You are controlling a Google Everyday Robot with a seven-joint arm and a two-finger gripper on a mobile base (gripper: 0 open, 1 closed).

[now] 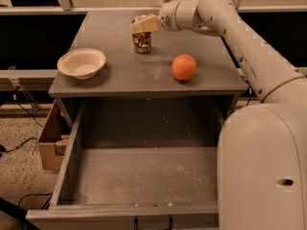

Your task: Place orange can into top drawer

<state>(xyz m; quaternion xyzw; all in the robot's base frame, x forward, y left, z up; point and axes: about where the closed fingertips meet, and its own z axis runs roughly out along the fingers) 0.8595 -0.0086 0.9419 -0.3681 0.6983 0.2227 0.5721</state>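
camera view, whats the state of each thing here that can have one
small mottled golden-brown orange can: upright on the grey cabinet top, not in the drawer
wide grey top drawer: pulled open, no objects inside
two-finger gripper: at the can's top, above the back of the cabinet top
shallow white bowl: upright, empty, at the left of the cabinet top
round orange fruit: resting right of the can, apart from it

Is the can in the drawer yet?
No, the can stands on the cabinet top, the tool at its upper end; the open drawer holds no can.
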